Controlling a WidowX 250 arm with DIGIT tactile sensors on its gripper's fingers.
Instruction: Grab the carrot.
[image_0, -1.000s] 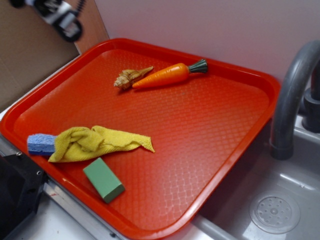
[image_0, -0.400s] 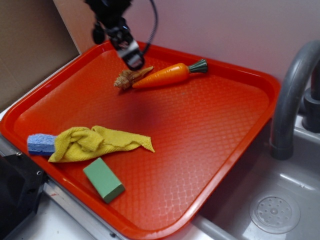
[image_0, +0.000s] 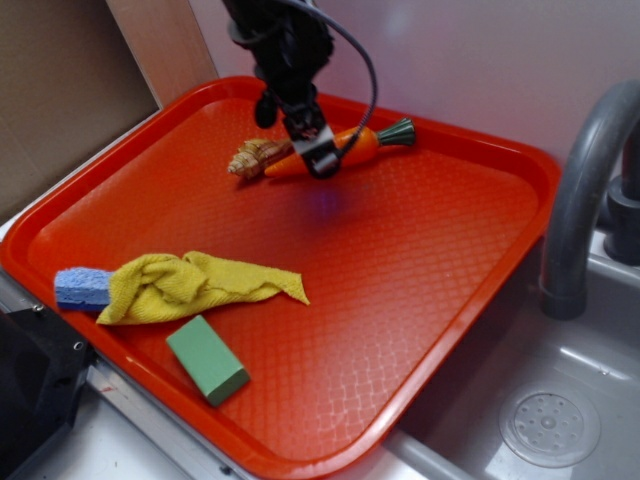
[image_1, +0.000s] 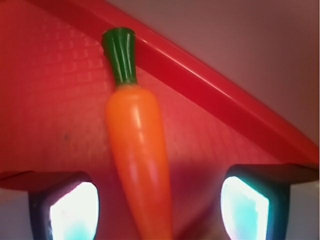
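Observation:
The glossy orange carrot (image_0: 350, 148) with a dark green stem cap lies at the back of the red tray (image_0: 420, 260), its tip toward a tan seashell (image_0: 252, 156). My gripper (image_0: 305, 135) hangs over the carrot's pointed half, partly hiding it. In the wrist view the carrot (image_1: 136, 150) runs lengthwise between my open fingers (image_1: 72, 210), stem pointing away. The gripper (image_1: 159, 210) is open and straddles the carrot's narrow end without touching it.
A yellow cloth (image_0: 195, 285), a blue sponge (image_0: 80, 288) and a green block (image_0: 207, 358) lie at the tray's near left. The tray's raised rim (image_1: 225, 95) and the wall are just behind the carrot. A grey faucet (image_0: 585, 180) and sink (image_0: 550, 425) stand to the right.
My gripper has moved from the far left corner down and right, past the seashell, to above the carrot. The carrot and shell have not moved.

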